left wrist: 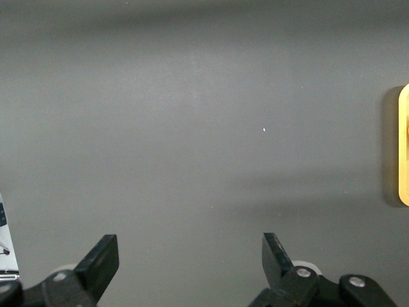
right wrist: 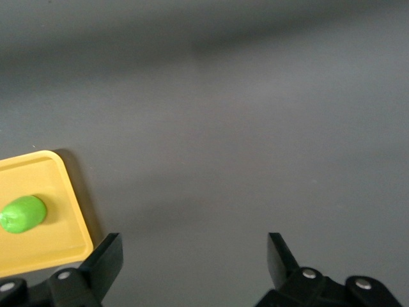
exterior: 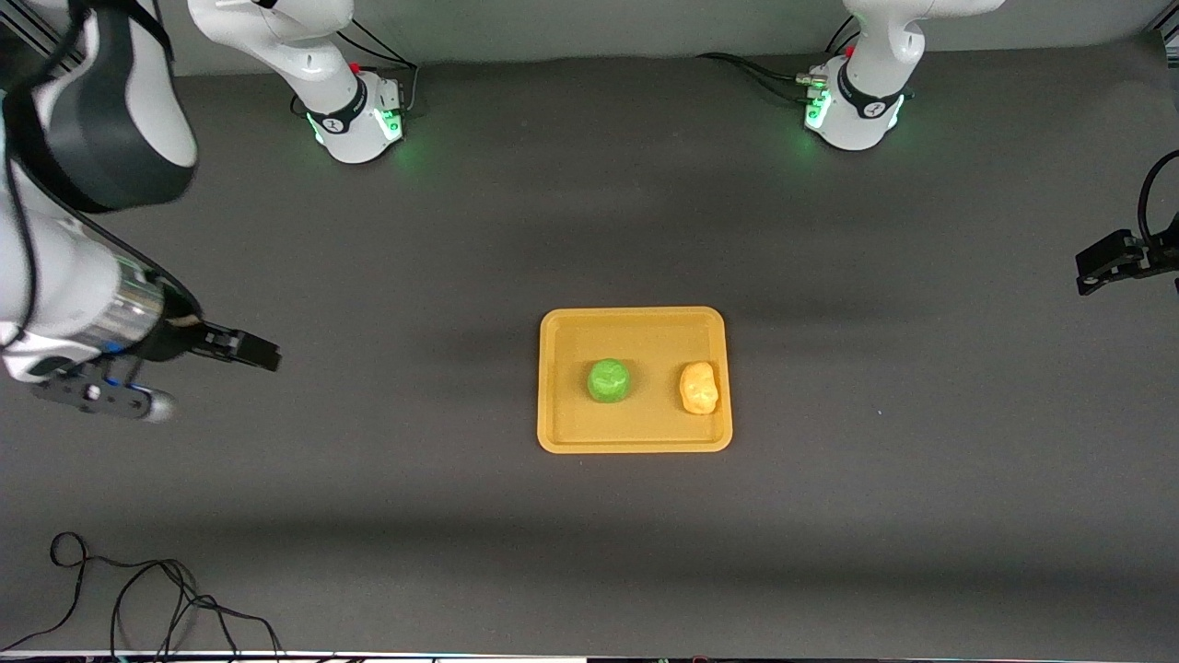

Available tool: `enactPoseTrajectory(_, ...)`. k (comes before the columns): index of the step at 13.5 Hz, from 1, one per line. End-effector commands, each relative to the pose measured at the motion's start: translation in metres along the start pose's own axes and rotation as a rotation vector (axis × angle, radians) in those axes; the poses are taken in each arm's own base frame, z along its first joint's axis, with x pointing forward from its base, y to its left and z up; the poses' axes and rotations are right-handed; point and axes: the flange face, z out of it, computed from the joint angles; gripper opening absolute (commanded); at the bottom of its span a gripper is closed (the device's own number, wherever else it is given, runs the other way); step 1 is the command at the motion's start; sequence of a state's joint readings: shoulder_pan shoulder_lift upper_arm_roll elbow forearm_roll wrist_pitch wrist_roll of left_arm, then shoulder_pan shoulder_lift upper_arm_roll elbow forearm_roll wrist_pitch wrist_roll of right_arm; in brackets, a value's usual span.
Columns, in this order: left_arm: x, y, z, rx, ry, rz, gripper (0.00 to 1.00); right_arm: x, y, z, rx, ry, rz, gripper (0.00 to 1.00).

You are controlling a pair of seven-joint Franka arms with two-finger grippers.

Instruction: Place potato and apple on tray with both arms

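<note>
The orange-yellow tray point(exterior: 562, 331) lies mid-table. The green apple point(exterior: 609, 380) rests on it near its middle, and the yellow-tan potato point(exterior: 699, 387) rests on it toward the left arm's end. The two are apart. My right gripper point(exterior: 262, 354) is open and empty above bare table, well off the tray toward the right arm's end. My left gripper point(exterior: 1091, 269) is open and empty above bare table near the left arm's end. The right wrist view shows its open gripper point(right wrist: 192, 246), a tray corner point(right wrist: 57, 192) and the apple point(right wrist: 23, 213). The left wrist view shows its open gripper point(left wrist: 190, 246) and the tray's edge point(left wrist: 404, 147).
The table is a dark grey mat point(exterior: 829, 516). A loose black cable point(exterior: 138, 599) lies at the mat's corner nearest the front camera, at the right arm's end. The arm bases point(exterior: 359, 120) stand along the edge farthest from the front camera.
</note>
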State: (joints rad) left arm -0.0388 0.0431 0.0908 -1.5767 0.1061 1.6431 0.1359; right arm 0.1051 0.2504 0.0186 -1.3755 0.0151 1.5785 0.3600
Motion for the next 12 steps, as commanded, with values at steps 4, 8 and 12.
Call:
enactPoseTrajectory(4, 0.001, 0.027, 0.005, -0.090, 0.033, -0.002, 1.00, -0.026, 0.068, -0.038, -0.004, -0.013, -0.070, 1.00)
enactPoseTrajectory(8, 0.004, 0.051, 0.012, -0.091, 0.027, -0.014, 1.00, -0.023, 0.088, -0.033, 0.005, 0.024, -0.085, 1.00)
enactPoseTrajectory(12, -0.009, 0.043, -0.002, -0.097, 0.009, -0.029, 1.00, -0.024, 0.087, -0.032, 0.004, 0.021, -0.089, 1.00)
